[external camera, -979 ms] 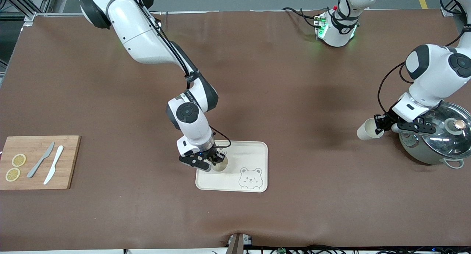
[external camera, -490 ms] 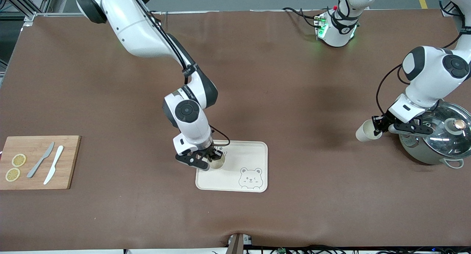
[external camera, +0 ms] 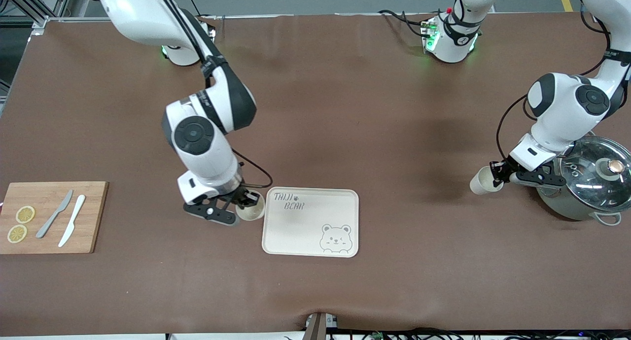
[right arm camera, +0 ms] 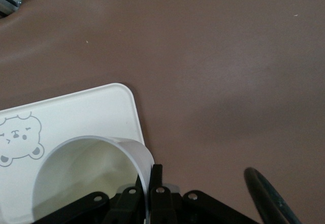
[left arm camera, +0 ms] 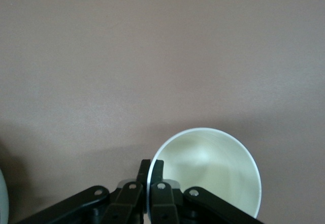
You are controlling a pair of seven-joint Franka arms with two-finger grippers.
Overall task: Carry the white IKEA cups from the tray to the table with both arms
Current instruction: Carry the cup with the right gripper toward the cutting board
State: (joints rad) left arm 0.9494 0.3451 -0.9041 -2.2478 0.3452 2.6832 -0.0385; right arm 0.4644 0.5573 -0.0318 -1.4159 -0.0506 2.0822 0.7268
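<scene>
While each claw (external camera: 245, 205) (external camera: 499, 175) pinches its rim, each cup (external camera: 251, 211) (external camera: 481, 181) hangs.

Table (external camera: 374, 108): plain matte brown. Both cups (external camera: 250, 211) (external camera: 482, 181): off-white, unpatterned, pale greenish-cream inside. Tray (external camera: 315, 241): cream, grey line-drawn bear face at one corner, grey lettering "TAIJI BEAR". Left claw (external camera: 497, 175), right claw (external camera: 245, 202): black. Cutting board (external camera: 88, 217): light wood grain, carrying two yellow lemon slices (external camera: 20, 223), one grey knife (external camera: 54, 214), one white knife (external camera: 72, 220). Pot (external camera: 586, 182): silver-grey, glass lid, copper-toned knob.
</scene>
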